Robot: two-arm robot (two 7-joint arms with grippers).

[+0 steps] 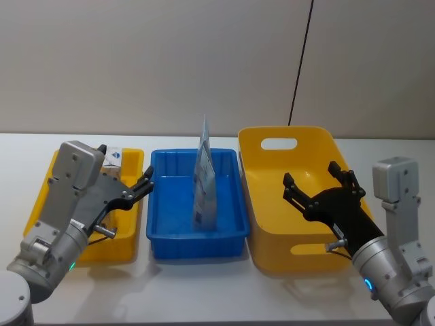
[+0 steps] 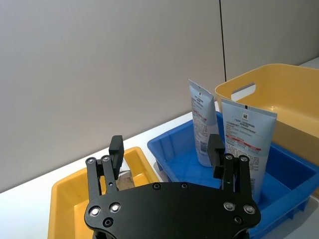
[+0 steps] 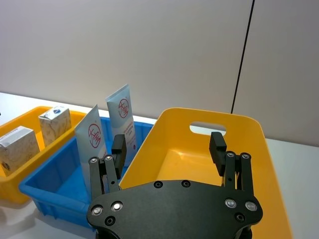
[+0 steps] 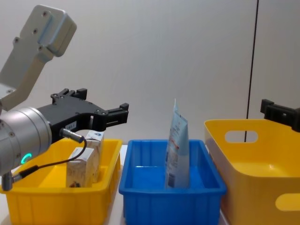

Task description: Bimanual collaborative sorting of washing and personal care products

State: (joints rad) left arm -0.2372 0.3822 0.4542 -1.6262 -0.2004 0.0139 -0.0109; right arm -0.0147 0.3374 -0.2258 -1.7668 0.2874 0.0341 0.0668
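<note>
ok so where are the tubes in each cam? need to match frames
Head: tubes mid-frame, upright in the blue bin, one behind the other.
Left wrist: both tubes just past the open left gripper, in the bin.
Right wrist: both past the open right gripper, beside the large yellow bin.
Chest: mid-frame, overlapping.
Landmark: the blue bin holding them.

Squeeze tubes point(image 2: 246, 144) looked like smooth, glossy plastic. Cartons point(image 3: 17, 147) were matt speckled card. Blue bin point(image 1: 170, 210), small yellow bin point(image 1: 112, 250) and large yellow bin point(image 1: 272, 197) were smooth moulded plastic with a slight sheen. Left gripper point(image 2: 166, 149) and right gripper point(image 3: 168, 147) had matt black plates and bright metal screws.
</note>
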